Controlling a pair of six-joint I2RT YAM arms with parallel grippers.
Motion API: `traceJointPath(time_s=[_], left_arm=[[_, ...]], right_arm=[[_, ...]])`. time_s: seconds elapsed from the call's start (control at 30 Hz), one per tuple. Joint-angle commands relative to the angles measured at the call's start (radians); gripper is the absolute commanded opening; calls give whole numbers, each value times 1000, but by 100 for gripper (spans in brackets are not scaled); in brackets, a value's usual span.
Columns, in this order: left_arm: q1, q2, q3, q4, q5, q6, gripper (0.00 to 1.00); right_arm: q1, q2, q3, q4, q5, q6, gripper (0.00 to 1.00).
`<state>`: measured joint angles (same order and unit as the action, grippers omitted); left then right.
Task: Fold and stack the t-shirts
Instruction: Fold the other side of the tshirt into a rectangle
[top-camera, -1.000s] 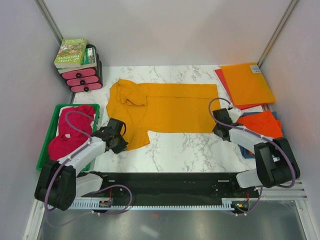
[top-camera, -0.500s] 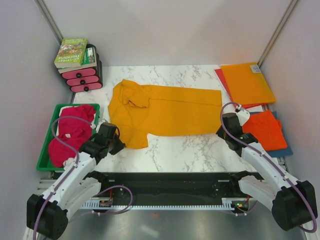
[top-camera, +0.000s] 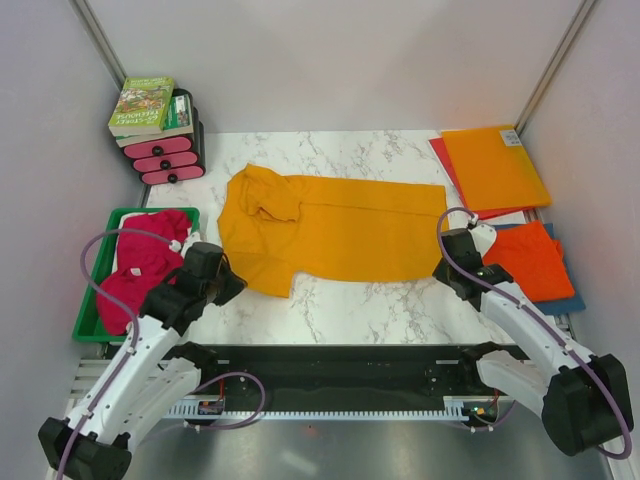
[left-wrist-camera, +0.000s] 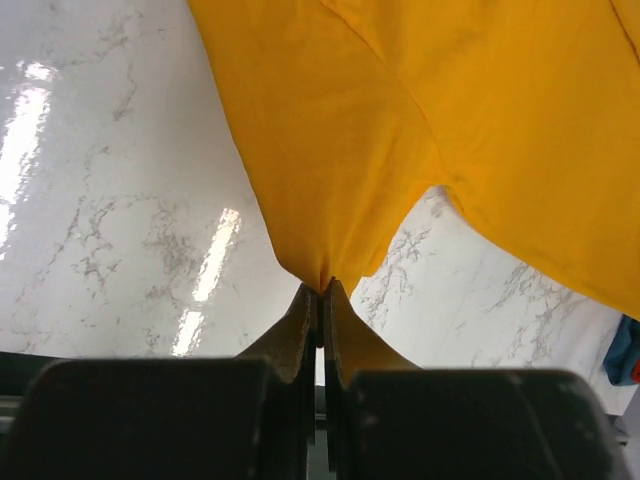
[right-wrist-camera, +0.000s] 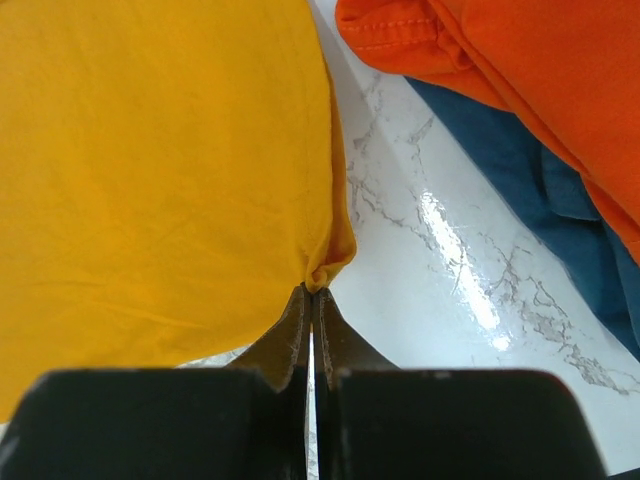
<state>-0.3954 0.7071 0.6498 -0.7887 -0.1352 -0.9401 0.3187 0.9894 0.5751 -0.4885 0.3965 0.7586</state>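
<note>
While nipping an edge of the golden-orange t-shirt (top-camera: 340, 225), left pincer (left-wrist-camera: 322, 290) fully closed, right pincer (right-wrist-camera: 311, 292) closed on its corner

My left gripper (left-wrist-camera: 322, 290) is pinched tight on a corner of the shirt (left-wrist-camera: 330, 180), and my right gripper (right-wrist-camera: 312, 292) is clamped on another corner. Both arms reach forward, low, angling inward from their bases.

Blue t-shirt (right-wrist-camera: 530, 190) mostly beneath red-orange t-shirt (right-wrist-camera: 540, 60); book (top-camera: 141, 103) title illegible.
</note>
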Motion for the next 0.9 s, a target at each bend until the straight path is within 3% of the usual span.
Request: traceJointPath(time_s=[0.0, 0.2, 0.33, 0.87], left_arm=[[-5, -57, 50, -113, -104, -54, 2], [-3, -86, 102, -158, -138, -69, 2], [-3, -8, 158, -121, -175, -10, 2], [-2, 578, 442, 46, -375, 188, 2]], right_arm=[[3, 20, 46, 10, 1, -13, 0], [3, 6, 61, 5, 28, -36, 0], [3, 15, 112, 2, 48, -57, 0], [-62, 288, 312, 73, 96, -78, 0]])
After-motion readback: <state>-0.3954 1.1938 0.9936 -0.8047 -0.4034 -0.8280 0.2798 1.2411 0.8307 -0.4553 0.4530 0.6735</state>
